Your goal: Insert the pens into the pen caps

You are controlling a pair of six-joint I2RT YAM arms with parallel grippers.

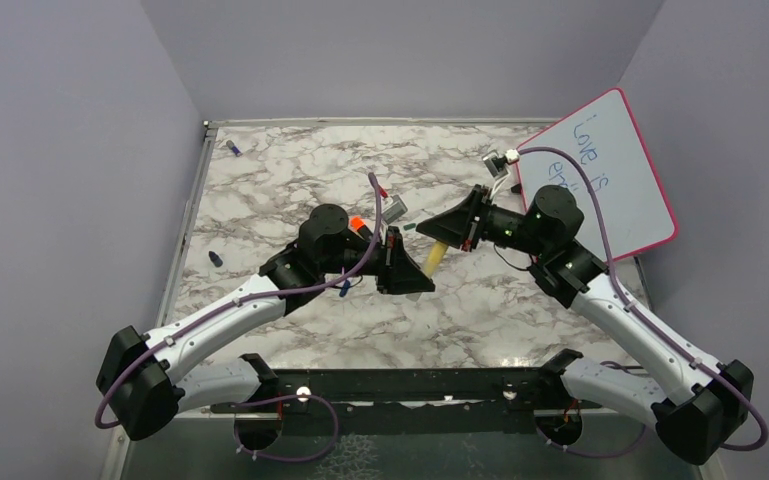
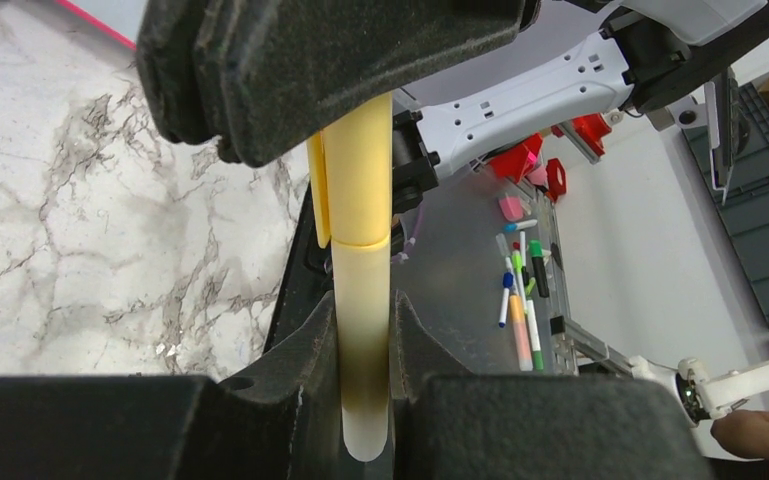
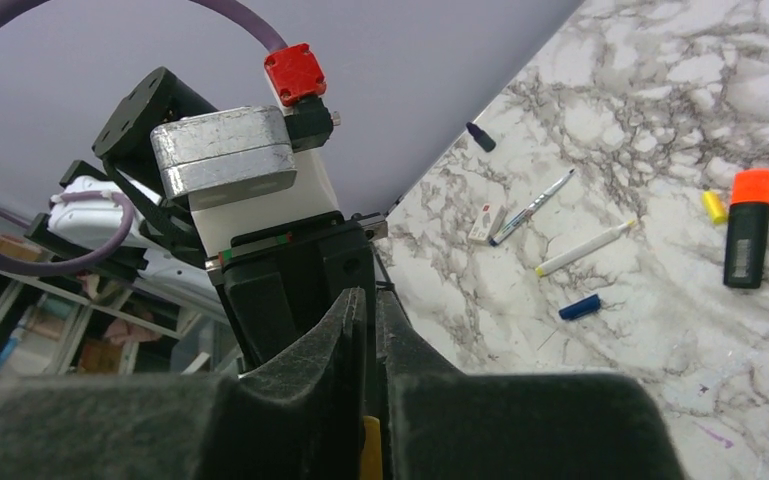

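1. Yellow pen (image 2: 365,300) is held above the bench (image 1: 290,170), bridging the two arms.
2. Left fingers (image 2: 300,400) are closed tight on its lower barrel.
3. Right fingers (image 2: 290,80) are clamped on the yellow cap (image 2: 358,170) end.
4. Its long axis runs from one pair of fingers to the other, with the cap end toward the right arm.

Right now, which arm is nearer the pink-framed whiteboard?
Right. The right arm reaches up close by the left edge of the pink-framed whiteboard; the left arm is farther left, on the other side of the yellow pen.
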